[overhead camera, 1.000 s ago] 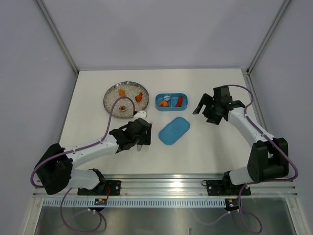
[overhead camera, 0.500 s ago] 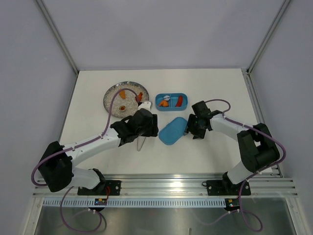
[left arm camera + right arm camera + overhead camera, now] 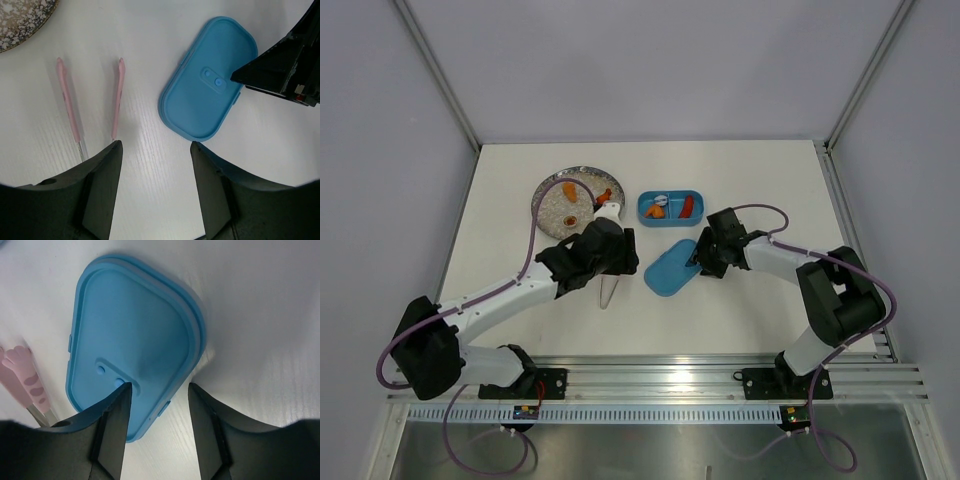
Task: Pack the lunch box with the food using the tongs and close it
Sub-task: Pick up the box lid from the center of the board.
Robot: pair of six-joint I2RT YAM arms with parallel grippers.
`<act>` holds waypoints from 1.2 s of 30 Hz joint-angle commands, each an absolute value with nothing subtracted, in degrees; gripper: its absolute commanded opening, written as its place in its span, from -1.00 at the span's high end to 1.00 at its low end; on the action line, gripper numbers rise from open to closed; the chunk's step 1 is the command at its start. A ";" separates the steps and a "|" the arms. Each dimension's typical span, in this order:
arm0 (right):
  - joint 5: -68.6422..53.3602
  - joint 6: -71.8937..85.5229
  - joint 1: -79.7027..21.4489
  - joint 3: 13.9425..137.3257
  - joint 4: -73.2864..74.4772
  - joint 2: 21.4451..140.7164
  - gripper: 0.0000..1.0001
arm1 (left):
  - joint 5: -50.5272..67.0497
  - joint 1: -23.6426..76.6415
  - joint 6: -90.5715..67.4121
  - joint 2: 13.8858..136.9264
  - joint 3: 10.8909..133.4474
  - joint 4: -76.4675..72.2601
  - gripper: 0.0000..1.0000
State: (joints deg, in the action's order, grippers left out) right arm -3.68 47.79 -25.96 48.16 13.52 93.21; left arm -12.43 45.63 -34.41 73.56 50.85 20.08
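The plate sits far left on the table, with a few orange bits of food on it. Just right of the plate is the left gripper. Its wrist view shows the jaws spread with nothing between them. The tongs lie flat on the table beyond its fingertips. Their two pink arms are splayed, with the tips pointing toward the plate and the joined end hidden under the fingers. Past the tongs, toward the far side, the box stands open. One compartment holds an orange piece and a small white one, and the other holds a red piece. The lid lies apart from the box, nearer the arms and slantwise, just right of the tongs. The right gripper is at the lid's right end. One finger is over the lid's top by two small round marks, and the other is outside the rim, so the rim runs between the parted jaws. They are not yet biting on the lid. A shadow under that end suggests it may be tipped up, but that is not clear.
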 commanded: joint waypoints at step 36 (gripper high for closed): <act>-5.18 43.07 -26.81 42.89 7.56 75.15 1.00 | 26.63 39.64 -35.86 83.14 47.64 0.36 -0.79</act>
